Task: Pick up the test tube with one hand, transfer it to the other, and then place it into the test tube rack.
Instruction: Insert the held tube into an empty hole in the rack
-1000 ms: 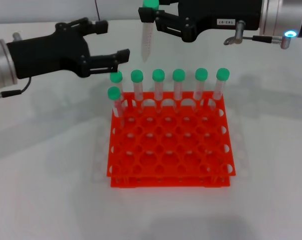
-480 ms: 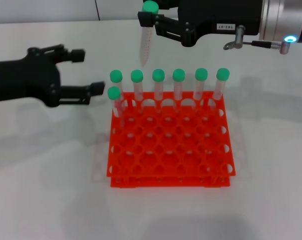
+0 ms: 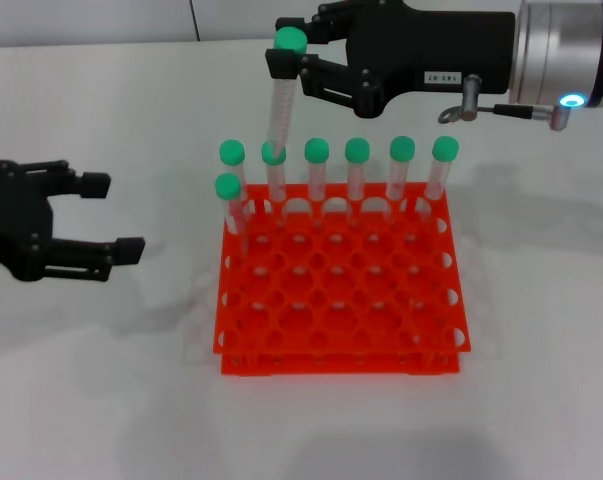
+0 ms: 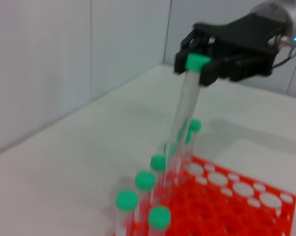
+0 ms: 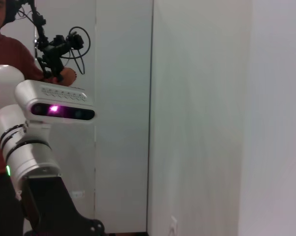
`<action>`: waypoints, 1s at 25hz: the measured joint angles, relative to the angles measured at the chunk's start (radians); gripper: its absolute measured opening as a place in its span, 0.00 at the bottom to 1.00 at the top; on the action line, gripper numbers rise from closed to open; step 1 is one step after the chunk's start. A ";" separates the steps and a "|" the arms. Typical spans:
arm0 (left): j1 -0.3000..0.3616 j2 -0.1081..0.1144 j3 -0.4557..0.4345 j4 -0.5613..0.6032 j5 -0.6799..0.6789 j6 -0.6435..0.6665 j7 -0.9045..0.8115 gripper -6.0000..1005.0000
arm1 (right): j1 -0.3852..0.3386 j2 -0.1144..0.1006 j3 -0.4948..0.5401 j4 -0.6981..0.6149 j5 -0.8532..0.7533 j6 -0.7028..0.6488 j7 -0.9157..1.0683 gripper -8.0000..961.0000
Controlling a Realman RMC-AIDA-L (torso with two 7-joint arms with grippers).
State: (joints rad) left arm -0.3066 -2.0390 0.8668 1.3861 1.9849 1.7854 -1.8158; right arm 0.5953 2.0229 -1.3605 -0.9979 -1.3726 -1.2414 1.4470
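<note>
Right now the test tube (image 3: pixel 278 105) is hanging by its green cap from the right pincer (image 3: pixel 293 62), well above the surface at about 12 o'clock in the head view. Its clear body is slanting slightly, and its lower end is dropping in front of the back row of the test tube rack (image 3: pixel 341 290); whether the tip is already entering a hole cannot be told. Gripping it just under the cap is probably leaving the whole length free to slide down through both tiers.

Seven other capped tubes (image 3: pixel 357 170) are standing in the rack: six along the far row and one in the second row at the 9 o'clock end. The held tube is lining up near the second tube from that end, so crowding against a neighbour looks like the risk.

From the left wrist view the right pincer (image 4: pixel 206 61) is reaching in from behind the rack, closed on the tube (image 4: pixel 184 113) just below its cap, with the forearm lying roughly level and the blue-lit wrist trailing toward 2 o'clock.

Out at 9 o'clock the left pincer (image 3: pixel 106 215) is hovering beside the rack, fingers spread and holding nothing, well apart from the tubes.
</note>
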 joint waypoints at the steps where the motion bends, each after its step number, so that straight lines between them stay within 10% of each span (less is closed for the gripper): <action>1: -0.002 0.000 -0.008 0.004 0.016 0.012 -0.006 0.89 | -0.001 0.000 -0.009 -0.001 0.009 0.001 0.000 0.28; 25: 0.003 -0.013 -0.012 -0.041 0.210 0.038 0.037 0.89 | -0.006 0.003 -0.185 0.015 0.054 0.135 0.003 0.28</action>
State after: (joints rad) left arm -0.3038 -2.0521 0.8545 1.3454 2.1950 1.8230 -1.7790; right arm 0.5889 2.0262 -1.5450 -0.9826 -1.3186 -1.1059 1.4499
